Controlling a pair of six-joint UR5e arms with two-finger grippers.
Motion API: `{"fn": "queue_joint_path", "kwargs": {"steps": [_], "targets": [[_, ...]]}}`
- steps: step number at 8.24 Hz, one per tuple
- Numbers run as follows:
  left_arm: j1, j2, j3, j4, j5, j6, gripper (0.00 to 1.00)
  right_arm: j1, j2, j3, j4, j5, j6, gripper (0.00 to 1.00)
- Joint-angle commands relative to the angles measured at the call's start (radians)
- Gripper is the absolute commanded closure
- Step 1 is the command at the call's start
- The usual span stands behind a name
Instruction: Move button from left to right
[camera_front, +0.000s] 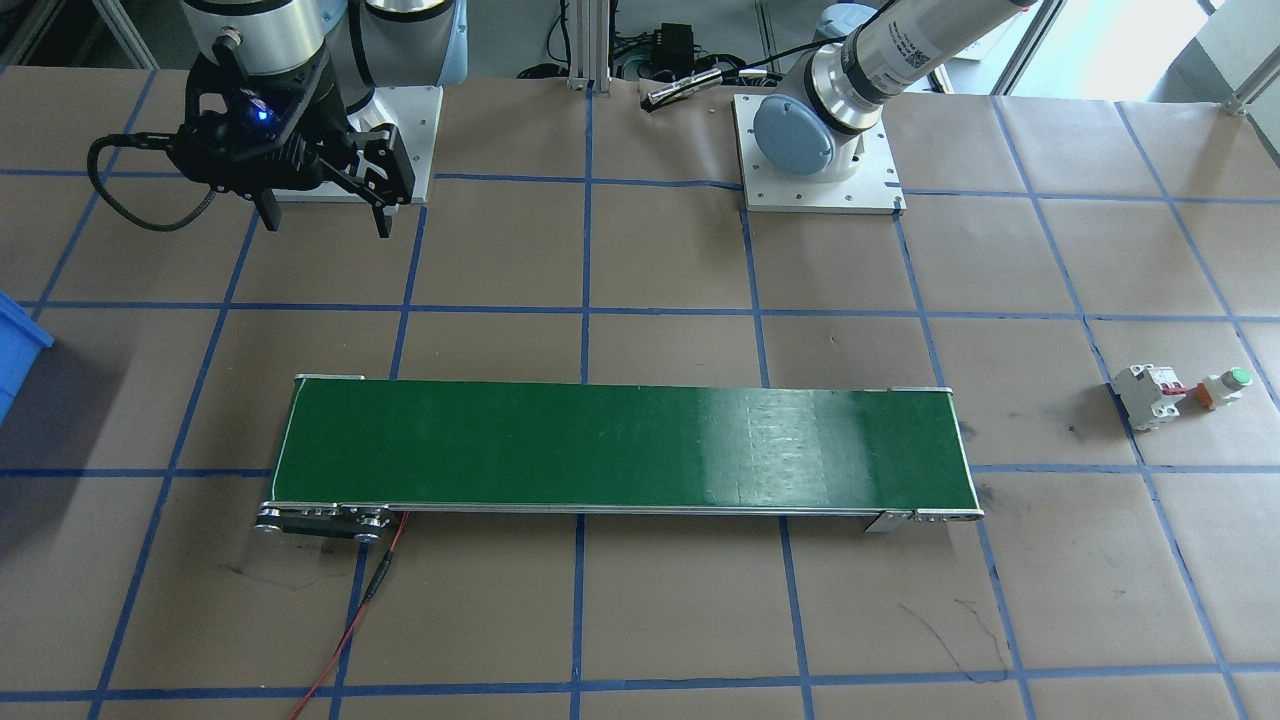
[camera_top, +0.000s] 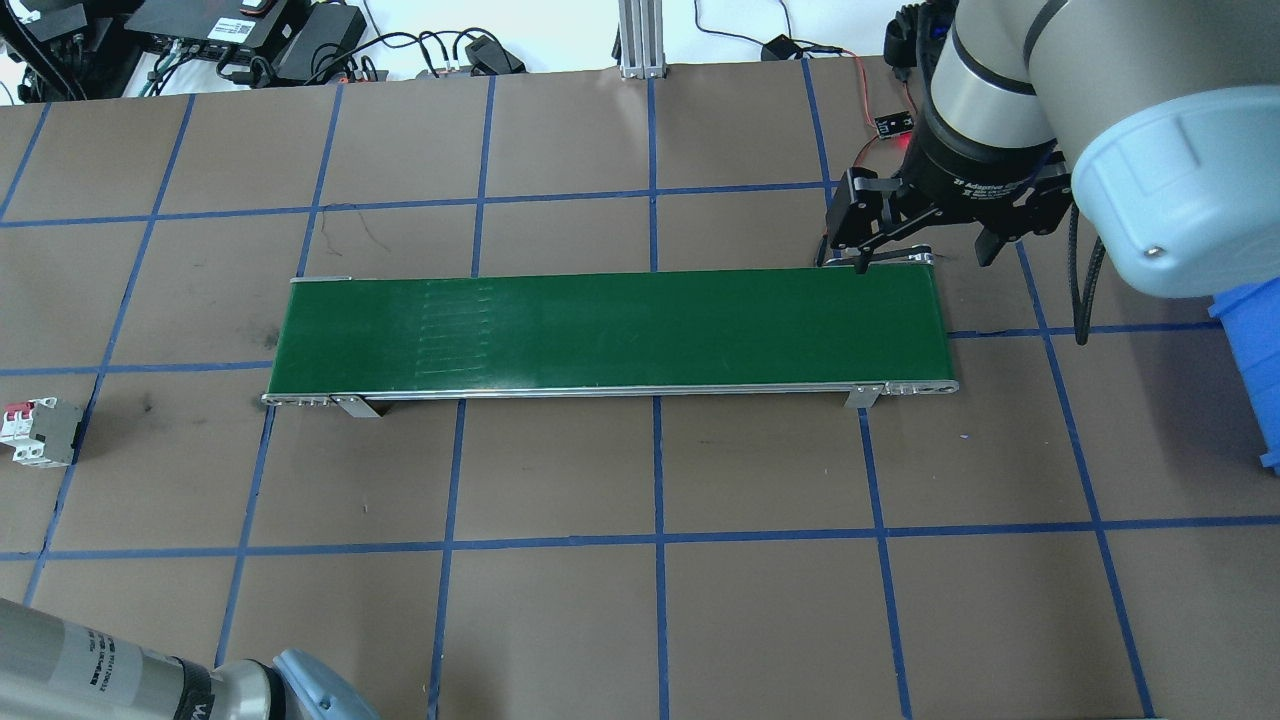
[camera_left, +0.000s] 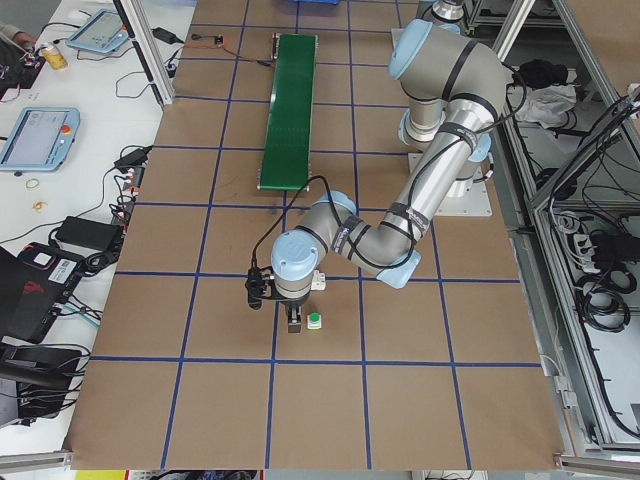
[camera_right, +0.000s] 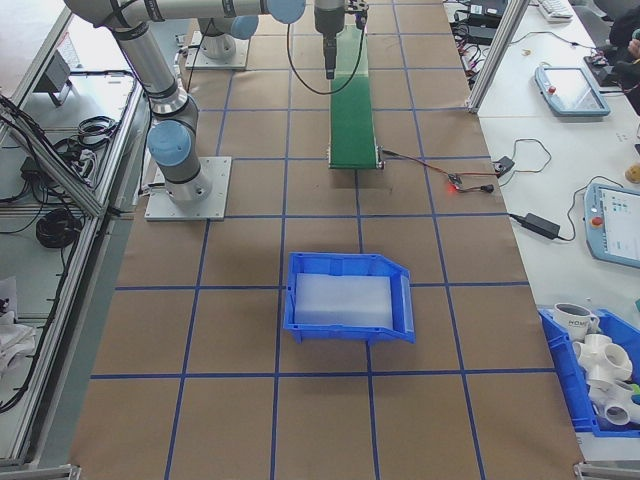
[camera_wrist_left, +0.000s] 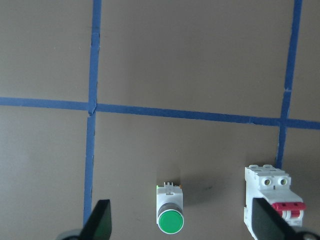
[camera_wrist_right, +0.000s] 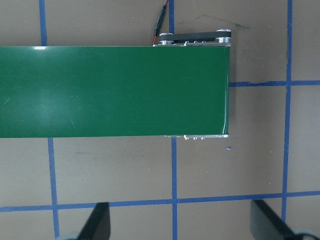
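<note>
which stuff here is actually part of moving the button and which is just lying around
Part of the job: button; left gripper, open above it; conveyor belt; right gripper, open at the belt's end.

Lying about: circuit breaker; blue bin; red wire.

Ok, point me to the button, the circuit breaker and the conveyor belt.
button (camera_wrist_left: 170, 221), left wrist view, on its round green cap.
circuit breaker (camera_wrist_left: 268, 186), left wrist view, on its white body above the red levers.
conveyor belt (camera_front: 560, 445), front-facing view, on the green belt surface.
</note>
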Motion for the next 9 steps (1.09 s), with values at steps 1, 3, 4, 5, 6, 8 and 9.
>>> {"fn": "queue_joint_path", "kwargs": {"steps": [1,3,4,5,6,8,9], "targets": [[-0.001,-0.057,0.005,0.038,0.046,0.006,0.00,0.000,0.000,0.000,0.000,0.000,0.000,0.00],[-0.001,-0.061,-0.002,0.037,0.046,0.008,0.00,0.000,0.000,0.000,0.000,0.000,0.000,0.00],[-0.001,-0.068,-0.004,0.040,0.068,0.009,0.00,0.000,0.000,0.000,0.000,0.000,0.000,0.00],[-0.001,-0.068,-0.007,0.040,0.082,0.011,0.00,0.000,0.000,0.000,0.000,0.000,0.000,0.00],[-0.001,-0.073,-0.011,0.042,0.082,0.009,0.00,0.000,0.000,0.000,0.000,0.000,0.000,0.00],[0.000,-0.096,-0.037,0.063,0.082,0.005,0.00,0.000,0.000,0.000,0.000,0.000,0.000,0.00],[0.002,-0.100,-0.054,0.066,0.082,0.000,0.00,0.000,0.000,0.000,0.000,0.000,0.000,0.00]]}}
